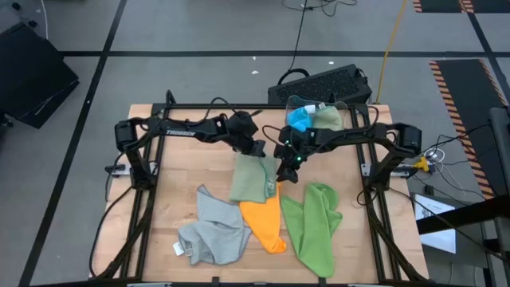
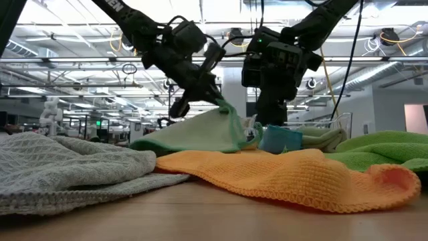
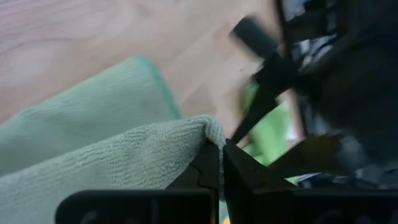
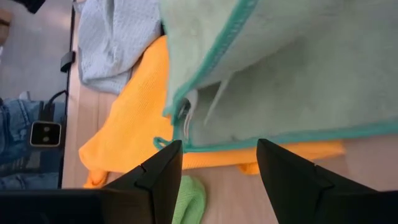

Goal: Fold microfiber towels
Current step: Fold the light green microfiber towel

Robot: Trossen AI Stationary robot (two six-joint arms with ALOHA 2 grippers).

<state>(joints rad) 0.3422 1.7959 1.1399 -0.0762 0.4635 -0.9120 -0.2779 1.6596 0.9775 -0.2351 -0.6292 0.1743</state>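
Now sage green towel [image 1: 251,177] corner between shut left pincer [image 1: 259,149] fingers.

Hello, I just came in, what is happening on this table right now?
A two-armed robot is folding towels. The left gripper is shut on a corner of the sage green towel and holds it above the wooden table. The right gripper hangs open beside that towel, holding nothing. The grey towel, orange towel and lime green towel lie crumpled nearby.
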